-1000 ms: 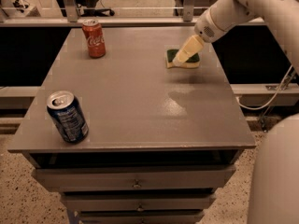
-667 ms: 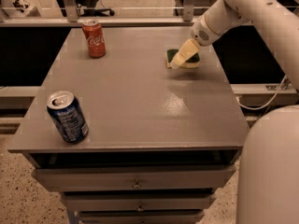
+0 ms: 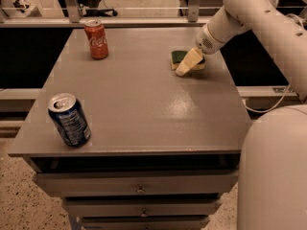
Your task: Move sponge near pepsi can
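The sponge (image 3: 179, 57), dark green on top with a pale yellow base, lies on the grey table (image 3: 144, 104) at its far right. My gripper (image 3: 189, 63) reaches down from the right and sits on the sponge, covering its right part. The pepsi can (image 3: 69, 120), dark blue with a silver top, stands near the front left corner, far from the sponge.
A red Coca-Cola can (image 3: 97, 40) stands at the table's far left. The robot's white body (image 3: 276, 171) fills the lower right, beside the table's right edge. Drawers (image 3: 139, 188) are below the tabletop. A rail and chair legs are behind the table.
The arm has lowered toward the sponge. The gripper stays at the sponge, which has barely shifted. Both cans are unmoved.
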`<state>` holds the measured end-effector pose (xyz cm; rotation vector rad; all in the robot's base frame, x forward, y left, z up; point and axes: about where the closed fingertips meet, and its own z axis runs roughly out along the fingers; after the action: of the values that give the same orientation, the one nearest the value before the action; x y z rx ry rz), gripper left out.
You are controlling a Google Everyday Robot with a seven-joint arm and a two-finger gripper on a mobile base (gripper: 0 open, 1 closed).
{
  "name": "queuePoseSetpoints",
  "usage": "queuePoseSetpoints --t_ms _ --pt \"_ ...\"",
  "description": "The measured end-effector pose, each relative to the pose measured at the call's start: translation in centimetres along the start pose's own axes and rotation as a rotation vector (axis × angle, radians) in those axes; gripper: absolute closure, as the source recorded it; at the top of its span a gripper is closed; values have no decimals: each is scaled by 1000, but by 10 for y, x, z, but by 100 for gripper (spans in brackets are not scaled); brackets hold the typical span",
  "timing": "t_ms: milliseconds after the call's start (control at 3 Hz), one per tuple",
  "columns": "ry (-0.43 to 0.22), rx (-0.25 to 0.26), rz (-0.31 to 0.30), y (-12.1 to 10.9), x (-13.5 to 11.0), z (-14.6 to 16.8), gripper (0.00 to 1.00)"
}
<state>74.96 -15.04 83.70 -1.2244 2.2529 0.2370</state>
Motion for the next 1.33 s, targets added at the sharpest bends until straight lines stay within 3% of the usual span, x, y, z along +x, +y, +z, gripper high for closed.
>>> queuePoseSetpoints --t_ms 667,1000,1333 --pt "-50 10 3 0 -1 -19 65" --pt "-102 -12 -24 14 -10 -44 89" --pt "-140 -56 -109 51 -18 -83 100"
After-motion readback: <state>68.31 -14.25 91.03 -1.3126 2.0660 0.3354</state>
